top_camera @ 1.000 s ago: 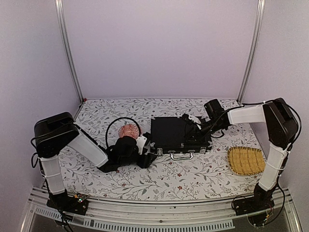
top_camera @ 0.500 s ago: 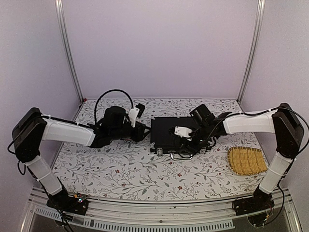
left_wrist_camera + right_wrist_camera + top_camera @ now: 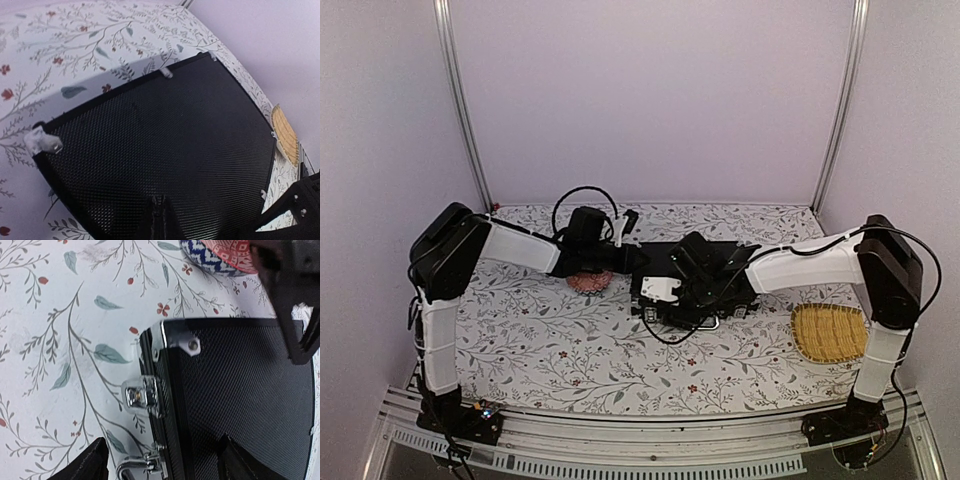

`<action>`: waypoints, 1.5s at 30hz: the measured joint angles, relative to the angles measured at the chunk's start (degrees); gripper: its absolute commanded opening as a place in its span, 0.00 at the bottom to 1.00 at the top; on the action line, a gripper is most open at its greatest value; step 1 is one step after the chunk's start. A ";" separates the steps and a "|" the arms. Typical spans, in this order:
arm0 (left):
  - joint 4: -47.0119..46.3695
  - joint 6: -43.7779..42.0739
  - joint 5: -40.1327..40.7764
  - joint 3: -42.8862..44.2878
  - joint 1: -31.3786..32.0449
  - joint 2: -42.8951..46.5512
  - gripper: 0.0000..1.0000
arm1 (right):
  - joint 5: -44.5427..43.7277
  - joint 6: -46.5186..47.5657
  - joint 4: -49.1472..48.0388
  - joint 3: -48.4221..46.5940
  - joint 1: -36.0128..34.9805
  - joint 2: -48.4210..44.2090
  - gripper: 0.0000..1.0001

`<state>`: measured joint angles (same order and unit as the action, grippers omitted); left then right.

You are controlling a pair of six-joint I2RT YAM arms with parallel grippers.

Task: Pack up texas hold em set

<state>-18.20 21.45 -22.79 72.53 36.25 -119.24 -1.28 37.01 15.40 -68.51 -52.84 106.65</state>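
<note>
While both arms leaned in over the middle of the overhead frame, the black briefcase (image 3: 165,145) lay flat and closed at the centre of the floral table (image 3: 570,345). Its handle (image 3: 695,322) faced the bottom of the frame. Pale walls closed in the table at the left, top and right of the frame, with a metal upright at each far corner. The widest stretch of bare cloth ran across the lower left and lower centre. A narrower strip ran along the top, behind the case. The yellow woven tray (image 3: 830,332) sat at lower right, near the table's right edge and apart from the case. The pink patterned bowl (image 3: 588,282) sat just left of the case, partly under the left arm.

The left gripper (image 3: 157,220) was over the lid near its left edge, fingers pressed together and holding nothing. Whether it touched the lid could not be told. The right gripper (image 3: 162,452) hung at the case's front left corner, fingers spread wide to either side of the front edge, gripping nothing.

Counted: one briefcase, one handle and two silver latches (image 3: 142,396) on the front edge, one of them close up in the right wrist view. There were also one bowl, one tray and two arms.
</note>
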 measured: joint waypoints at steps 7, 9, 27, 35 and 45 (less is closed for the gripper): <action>-2.08 5.64 -2.25 0.04 -1.53 -3.06 0.00 | -2.69 -1.07 -2.49 -4.52 -1.57 4.92 0.78; -3.10 6.40 -2.23 -0.44 -1.53 -3.13 0.00 | -3.85 -1.01 -3.17 -4.87 -2.03 5.60 0.78; -8.98 8.17 -2.14 -3.50 -1.55 -3.13 0.00 | -9.49 -0.26 -9.05 -6.80 -3.89 10.08 0.69; -8.98 8.20 -2.21 -3.50 -1.55 -3.13 0.00 | -10.58 0.74 -11.76 -5.07 -4.46 10.01 0.78; -8.85 8.09 -2.23 -3.48 -1.57 -3.13 0.00 | -5.29 4.24 -5.22 -8.00 -3.54 9.86 0.77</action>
<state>-27.05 29.54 -25.02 69.06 34.68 -122.37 -6.57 41.25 10.17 -76.51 -56.38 116.51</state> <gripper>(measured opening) 0.009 0.788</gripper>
